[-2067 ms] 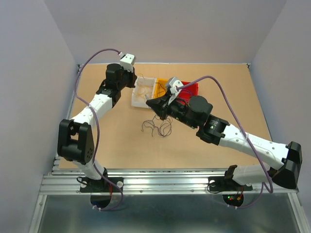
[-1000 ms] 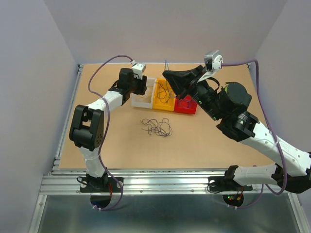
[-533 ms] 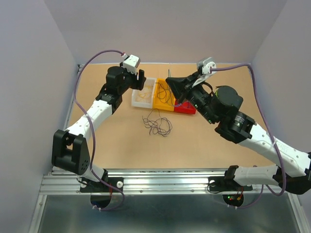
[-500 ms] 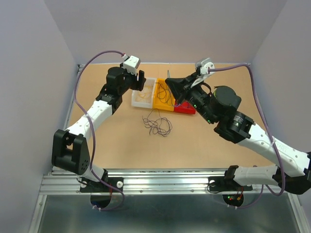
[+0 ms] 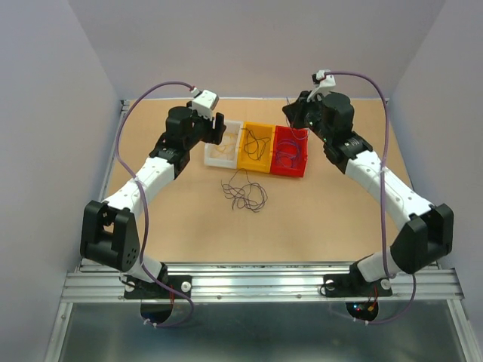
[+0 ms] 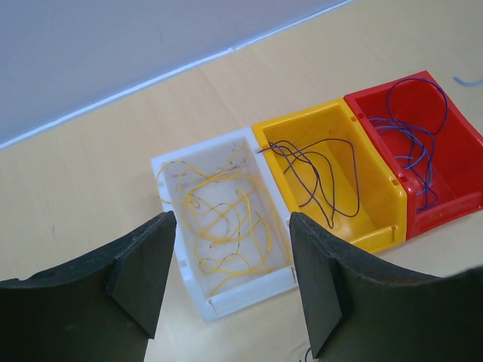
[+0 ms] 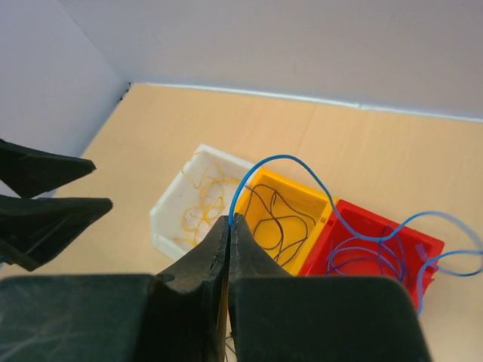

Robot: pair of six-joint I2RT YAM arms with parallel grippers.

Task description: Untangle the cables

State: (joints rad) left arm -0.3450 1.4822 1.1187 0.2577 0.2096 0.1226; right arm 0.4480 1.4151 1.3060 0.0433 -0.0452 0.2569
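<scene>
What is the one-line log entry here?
left gripper open by white bin | right gripper shut on blue cable, trailing to red bin | tangle on table

Looked down on a tan counter. Found three small bins set straight on it in a touching row, just ahead of and below the left hand. Made out the white bin framed between that hand's fingers, the yellow bin next along toward the right hand, and the red bin last, just ahead of that right hand. Spotted a loose tangle of dark cables lying on the tan board behind both hands, near the yellow bin but apart from it.
</scene>
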